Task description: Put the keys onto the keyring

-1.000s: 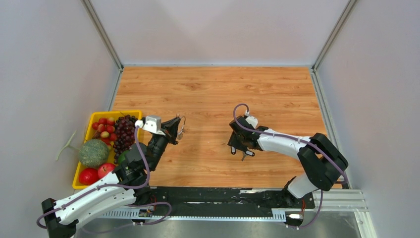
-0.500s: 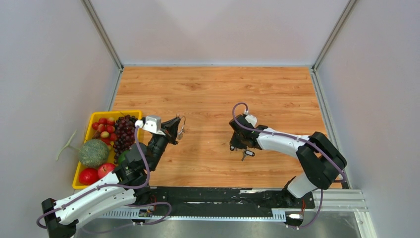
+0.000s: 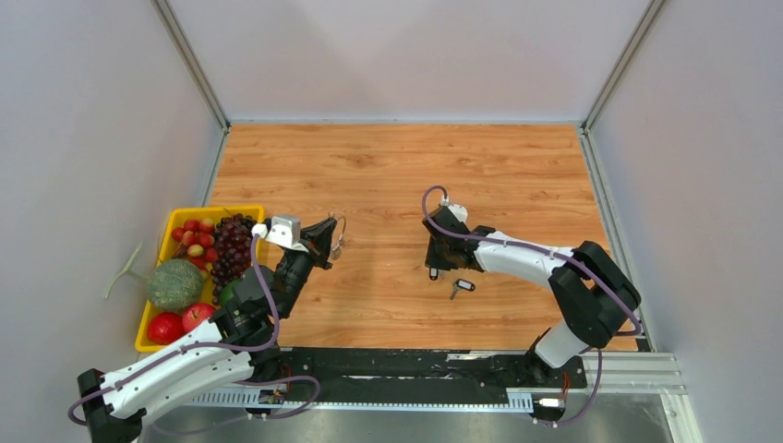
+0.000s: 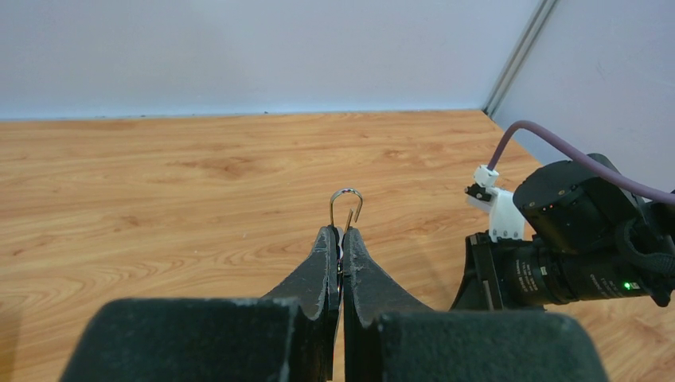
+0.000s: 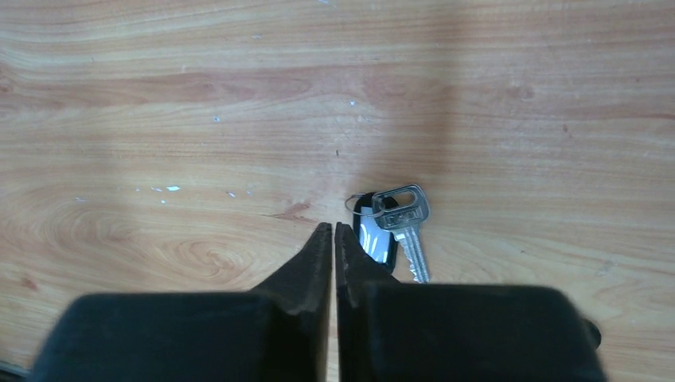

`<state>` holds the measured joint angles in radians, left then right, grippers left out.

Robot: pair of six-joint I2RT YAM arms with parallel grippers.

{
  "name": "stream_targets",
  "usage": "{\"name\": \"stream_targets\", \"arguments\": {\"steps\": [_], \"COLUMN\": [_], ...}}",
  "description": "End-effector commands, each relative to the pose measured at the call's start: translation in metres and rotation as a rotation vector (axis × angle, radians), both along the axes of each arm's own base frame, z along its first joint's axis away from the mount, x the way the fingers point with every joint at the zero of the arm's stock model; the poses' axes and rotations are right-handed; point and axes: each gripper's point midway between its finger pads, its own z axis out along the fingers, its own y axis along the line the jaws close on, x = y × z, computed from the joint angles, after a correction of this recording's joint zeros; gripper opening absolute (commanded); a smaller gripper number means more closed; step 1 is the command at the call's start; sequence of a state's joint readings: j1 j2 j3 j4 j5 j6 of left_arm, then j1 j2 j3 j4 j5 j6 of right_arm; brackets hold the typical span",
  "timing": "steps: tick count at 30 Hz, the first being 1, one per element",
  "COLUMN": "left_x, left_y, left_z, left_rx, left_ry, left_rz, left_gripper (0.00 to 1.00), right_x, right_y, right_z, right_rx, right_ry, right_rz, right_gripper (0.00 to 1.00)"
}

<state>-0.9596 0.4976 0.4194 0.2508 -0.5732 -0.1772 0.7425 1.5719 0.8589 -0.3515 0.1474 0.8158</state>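
Note:
My left gripper (image 3: 330,236) is shut on the keyring (image 3: 341,234), a thin silver wire held above the table. In the left wrist view its open hooked end (image 4: 347,205) sticks up from my closed fingertips (image 4: 341,232). The keys (image 3: 463,286) lie flat on the wood: a black plastic head (image 5: 376,237) and a silver key (image 5: 406,227) joined by a small ring. My right gripper (image 3: 434,270) is shut and empty, low over the table, with its tips (image 5: 333,228) just left of the keys and touching nothing that I can see.
A yellow tray (image 3: 224,210) with grapes, a melon and red fruit stands at the left edge beside my left arm. Grey walls close the table on three sides. The right arm's wrist camera (image 4: 557,255) shows close by in the left wrist view.
My right gripper has shifted a little to the far left, away from the keys, which stay on the table. The left arm and the keyring have not moved.

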Motion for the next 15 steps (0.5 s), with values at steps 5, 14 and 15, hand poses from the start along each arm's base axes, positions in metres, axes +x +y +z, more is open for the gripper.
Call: {"name": "stream_targets", "arguments": {"steps": [5, 14, 15], "left_x": [-0.001, -0.001, -0.001], "left_y": [-0.002, -0.004, -0.004], "left_z": [0.008, 0.007, 0.007], "left_rx": [-0.033, -0.029, -0.028], "left_ry": [-0.016, -0.013, -0.013], "left_rz": [-0.015, -0.020, -0.020], "left_gripper": [0.00, 0.00, 0.00], "right_x": [0.005, 0.024, 0.028], "right_y": [0.004, -0.018, -0.021], "right_z": [0.031, 0.054, 0.055], "right_rx": [0.038, -0.137, -0.172], "right_ry": [-0.057, -0.212, -0.232], "right_rz": [0.034, 0.146, 0.175], "right_gripper": [0.38, 0.49, 0.49]}}
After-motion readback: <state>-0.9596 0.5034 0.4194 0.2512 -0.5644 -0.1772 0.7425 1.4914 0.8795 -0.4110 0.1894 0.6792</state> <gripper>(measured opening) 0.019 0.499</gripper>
